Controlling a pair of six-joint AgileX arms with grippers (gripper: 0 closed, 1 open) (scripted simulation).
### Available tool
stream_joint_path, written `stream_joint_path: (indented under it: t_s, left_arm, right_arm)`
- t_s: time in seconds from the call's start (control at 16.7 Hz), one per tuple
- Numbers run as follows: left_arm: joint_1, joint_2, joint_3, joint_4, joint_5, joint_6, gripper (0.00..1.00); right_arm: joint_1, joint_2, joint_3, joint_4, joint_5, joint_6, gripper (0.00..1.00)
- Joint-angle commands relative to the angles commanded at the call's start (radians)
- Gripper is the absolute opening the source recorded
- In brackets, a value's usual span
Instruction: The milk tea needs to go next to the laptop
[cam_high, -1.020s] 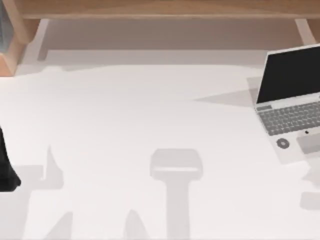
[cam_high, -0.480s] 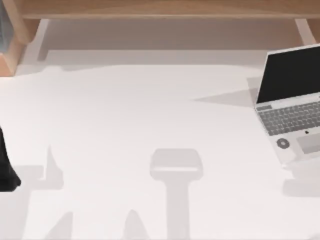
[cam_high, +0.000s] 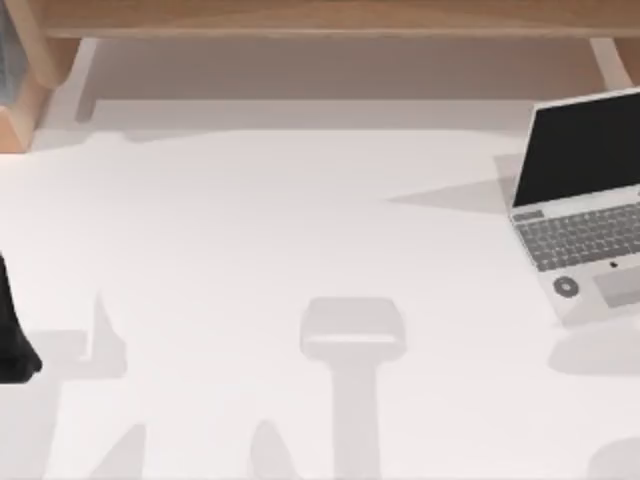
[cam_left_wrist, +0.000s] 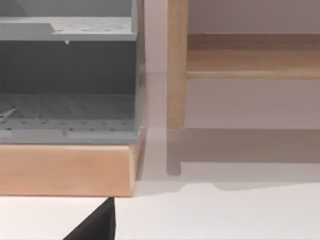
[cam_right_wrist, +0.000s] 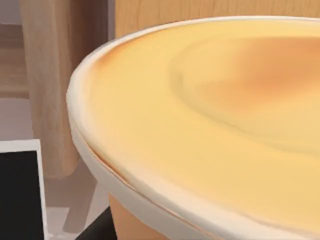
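The milk tea (cam_right_wrist: 215, 125) is a cup with an orange wall and a cream-rimmed, yellow-orange lid, very close in the right wrist view. A dark finger (cam_right_wrist: 98, 229) of my right gripper lies against the cup wall just under the rim, and the gripper is shut on the cup. The laptop (cam_high: 580, 200) stands open at the table's right edge, with a black screen and a grey keyboard. A corner of the laptop's screen (cam_right_wrist: 19, 195) shows beside the cup. My left arm (cam_high: 12, 335) is parked at the table's left edge.
A wooden shelf frame (cam_high: 320, 18) runs along the back of the table. A grey perforated rack (cam_left_wrist: 65, 115) on a wooden base (cam_left_wrist: 65, 170) stands at the far left beside a wooden post (cam_left_wrist: 176, 65). A wooden leg (cam_right_wrist: 55, 90) rises behind the laptop.
The soft shadow at the table's lower right has drifted left and up toward the laptop's front edge. The laptop and the left arm have not moved.
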Motion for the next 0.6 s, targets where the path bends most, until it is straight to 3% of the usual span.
stream_joint_path:
  t_s: [0.6]
  left_arm:
    - [0.0,0.0,0.0,0.0,0.0,0.0,1.0]
  right_arm:
    - [0.057,0.014,-0.025,-0.054,0.061,0.0,0.0]
